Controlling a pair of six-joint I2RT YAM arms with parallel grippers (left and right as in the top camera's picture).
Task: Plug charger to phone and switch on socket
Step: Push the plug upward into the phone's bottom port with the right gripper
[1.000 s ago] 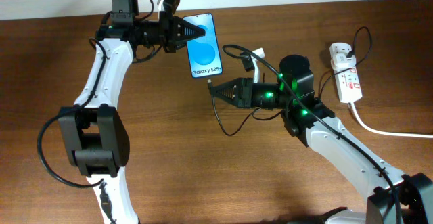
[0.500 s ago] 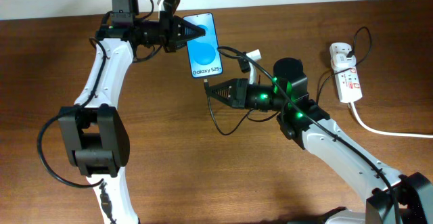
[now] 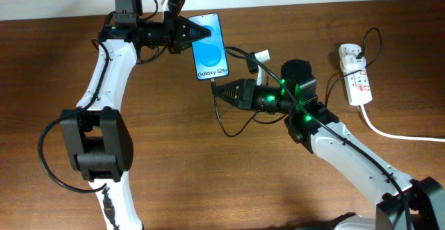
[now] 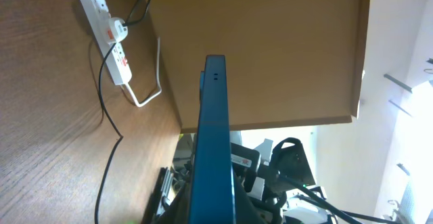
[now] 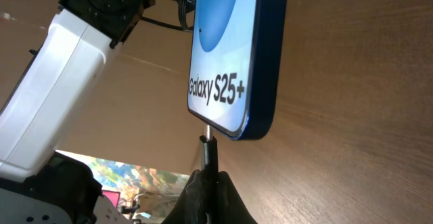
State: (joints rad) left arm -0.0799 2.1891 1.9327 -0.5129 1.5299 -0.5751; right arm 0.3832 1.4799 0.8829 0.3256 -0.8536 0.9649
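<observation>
My right gripper point(image 3: 215, 89), clamped on the charger point(image 5: 206, 145), had reached the phone point(image 3: 211, 49) clamped in my left gripper point(image 3: 191, 34); insertion looked next.

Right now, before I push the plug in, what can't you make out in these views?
1. Charging port of the slim blue-screened phone: right wrist view, hidden where the thin black charger tip meets its bottom edge; seated or not is unclear.
2. White power strip: switch positions too small, overhead and left wrist, to read.
3. Fingers of the left gripper: left wrist view, cut off by the bottom edge.
</observation>
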